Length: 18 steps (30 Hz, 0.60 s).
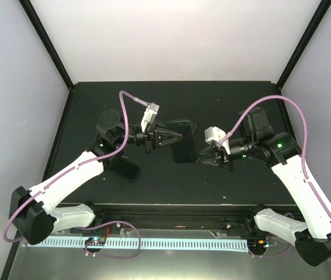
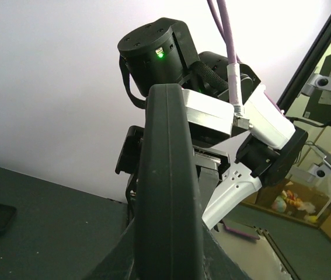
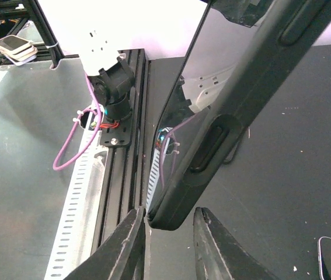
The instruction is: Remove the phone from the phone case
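1. Far left, a dark flat slab (image 1: 127,169) lies on the surface (image 1: 241,105) beneath my left arm. I cannot tell whether it is a phone or a case.
2. My left hand (image 1: 177,139) is clamped tight on the left edge of the phone case (image 1: 184,144), holding it up off the surface between the two arms. In the left wrist view the case rises edge-on from between the fingers.
3. The phone (image 3: 212,76) sits inside the case. The right wrist view shows its glossy screen framed by the rim.
4. My right hand (image 1: 202,158) is at the case's near right corner. Its fingers (image 3: 124,245) stand a little apart with the corner right at their tips. I cannot tell whether they pinch it or merely flank it.
5. I judge this step to be the peel: one hand anchors while the other works the rim off a corner. Nothing is freed yet.
6. Next I would need the right fingers on the rim alone, not the phone. Then I would pull that corner back against the left hand's grip.
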{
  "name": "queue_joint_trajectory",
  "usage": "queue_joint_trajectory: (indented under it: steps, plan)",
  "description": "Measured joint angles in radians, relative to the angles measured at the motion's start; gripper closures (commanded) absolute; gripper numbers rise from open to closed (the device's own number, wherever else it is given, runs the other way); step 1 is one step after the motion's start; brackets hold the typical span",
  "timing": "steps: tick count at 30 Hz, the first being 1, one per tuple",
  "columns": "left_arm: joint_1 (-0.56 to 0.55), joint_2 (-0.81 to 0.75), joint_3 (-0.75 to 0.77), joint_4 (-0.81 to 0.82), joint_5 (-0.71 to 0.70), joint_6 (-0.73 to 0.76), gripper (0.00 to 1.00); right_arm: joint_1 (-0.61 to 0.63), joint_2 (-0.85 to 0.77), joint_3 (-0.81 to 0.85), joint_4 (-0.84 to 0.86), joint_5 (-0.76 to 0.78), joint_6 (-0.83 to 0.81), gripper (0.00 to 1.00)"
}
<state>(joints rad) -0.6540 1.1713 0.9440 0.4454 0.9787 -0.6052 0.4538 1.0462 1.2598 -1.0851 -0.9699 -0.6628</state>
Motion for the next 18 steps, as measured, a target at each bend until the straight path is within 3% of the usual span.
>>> queue_joint_trajectory:
  steps: [18]
  plan:
    - [-0.004,0.043,0.0,0.064,0.056,-0.053,0.98,0.004,0.0,-0.011,-0.008,0.044,-0.103,0.81]
